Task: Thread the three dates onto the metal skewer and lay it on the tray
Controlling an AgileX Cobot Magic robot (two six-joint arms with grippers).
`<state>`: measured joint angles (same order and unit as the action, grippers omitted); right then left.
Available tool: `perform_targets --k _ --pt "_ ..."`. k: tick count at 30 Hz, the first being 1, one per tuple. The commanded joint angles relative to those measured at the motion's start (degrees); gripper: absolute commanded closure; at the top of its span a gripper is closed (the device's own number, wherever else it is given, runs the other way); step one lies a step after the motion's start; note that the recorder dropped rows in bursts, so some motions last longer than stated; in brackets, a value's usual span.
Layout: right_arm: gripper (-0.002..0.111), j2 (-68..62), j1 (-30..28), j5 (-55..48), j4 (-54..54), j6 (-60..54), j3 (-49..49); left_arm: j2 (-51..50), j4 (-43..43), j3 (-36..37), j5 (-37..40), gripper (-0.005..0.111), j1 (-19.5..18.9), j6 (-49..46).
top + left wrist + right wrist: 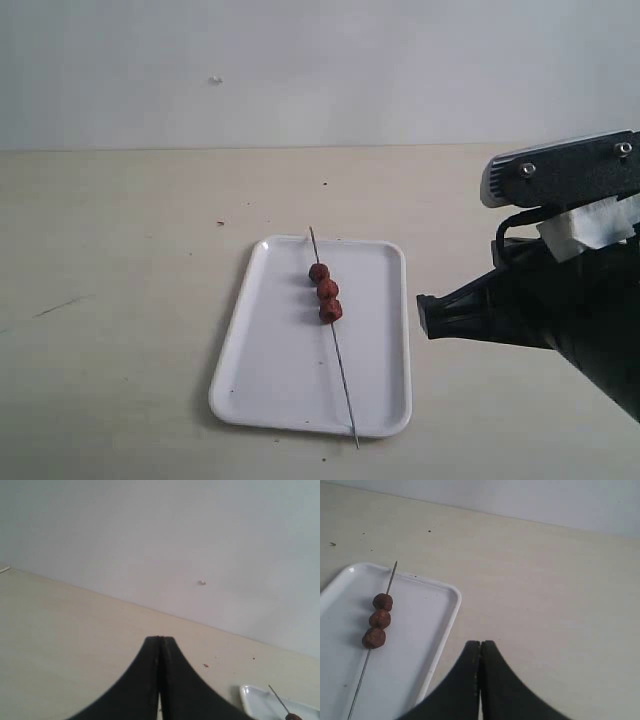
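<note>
The right gripper [480,645] has its two black jaws pressed together with nothing between them. In its wrist view it hangs over bare tabletop just beside the tray's long edge, touching neither. In the exterior view it sits to the right of the tray, clear of it. The left gripper [160,640] is likewise closed flat on nothing, and it points across open table with only a corner of the tray at the edge of its view.

Outward from the right jaws lies the flat white rectangular tray with rounded corners and a low rim [258,385]. The very thin, straight, dark grey metal skewer [341,372] rests along its length. Its far tip pokes just past the far rim and its near tip just past the near rim. The three small, wrinkled, reddish-brown dates [327,290] are threaded on it in a tight row, each touching the next, on the far half of the rod. All of this sits on the pale beige tabletop [120,300], which carries a few dark specks.

I judge that threading and laying down are both done, and the step in hand is the closing one, with the arms clear and idle. The next move calls for little: back away without brushing the skewer's overhanging ends, since a nudge could roll the rod or tip it off the rim.
</note>
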<state>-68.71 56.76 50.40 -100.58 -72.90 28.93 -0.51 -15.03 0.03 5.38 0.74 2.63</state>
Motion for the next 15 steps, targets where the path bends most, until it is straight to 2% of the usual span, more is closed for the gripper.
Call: perform_targets --k 1,15 --pt "0.108 0.5 0.2 0.3 0.6 -0.5 -0.2 0.3 8.2 0.0 2.7 0.107 -0.2 6.5" --pt "0.108 0.5 0.2 0.3 0.6 -0.5 -0.2 0.3 8.2 0.0 2.7 0.107 -0.2 6.5"
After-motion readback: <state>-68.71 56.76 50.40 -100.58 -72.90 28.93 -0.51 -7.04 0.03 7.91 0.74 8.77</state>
